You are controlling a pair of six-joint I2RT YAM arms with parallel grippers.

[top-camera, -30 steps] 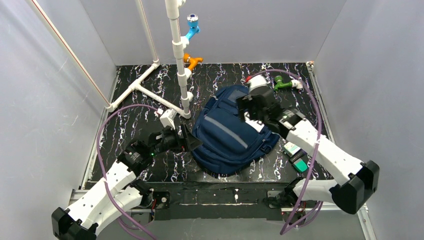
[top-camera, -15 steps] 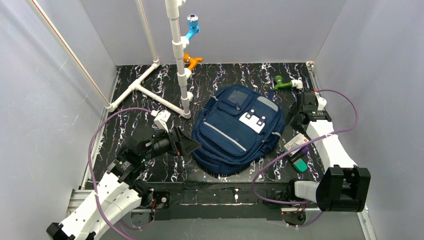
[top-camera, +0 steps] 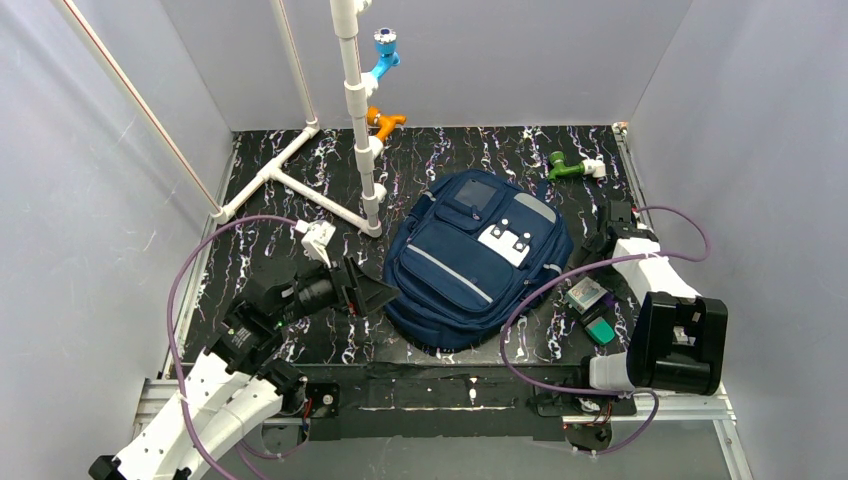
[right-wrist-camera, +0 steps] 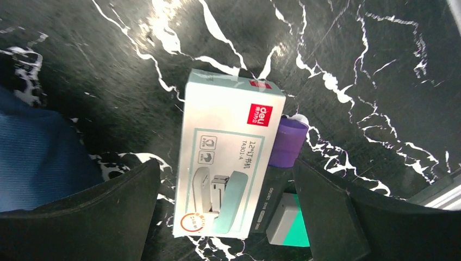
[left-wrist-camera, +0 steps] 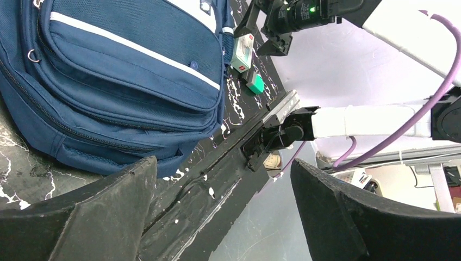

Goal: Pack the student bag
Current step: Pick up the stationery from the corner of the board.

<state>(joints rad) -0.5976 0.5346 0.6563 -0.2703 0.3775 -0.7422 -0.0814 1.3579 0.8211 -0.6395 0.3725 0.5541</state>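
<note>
Two claws, both spread wide and both empty. Your right gripper [right-wrist-camera: 228, 209] hangs over the stapler box [right-wrist-camera: 228, 157] with one finger on each side and neither touching. That reads as a line-up for a pinch across the box's narrow width. A purple-capped item [right-wrist-camera: 287, 142] lies tight against the box's far side with a teal block [right-wrist-camera: 285, 220] by it, so the finger on that side has little room to land. The other finger has a strip of bare table [right-wrist-camera: 125, 81] before the blue fabric begins.

Your left gripper [left-wrist-camera: 223, 217], jaws well apart, sits low by the near left corner of the student bag [top-camera: 475, 260], probably placed to steady or open it. The bag lies flat, front pockets up, mid-table. Its zips look closed from above, though I can't be sure of the main one.

For swinging clear, the far strip is open apart from a green fitting [top-camera: 568, 168]. A white pipe stand [top-camera: 355, 120] blocks the far left, and the side wall [top-camera: 740, 150] is near your right arm.
</note>
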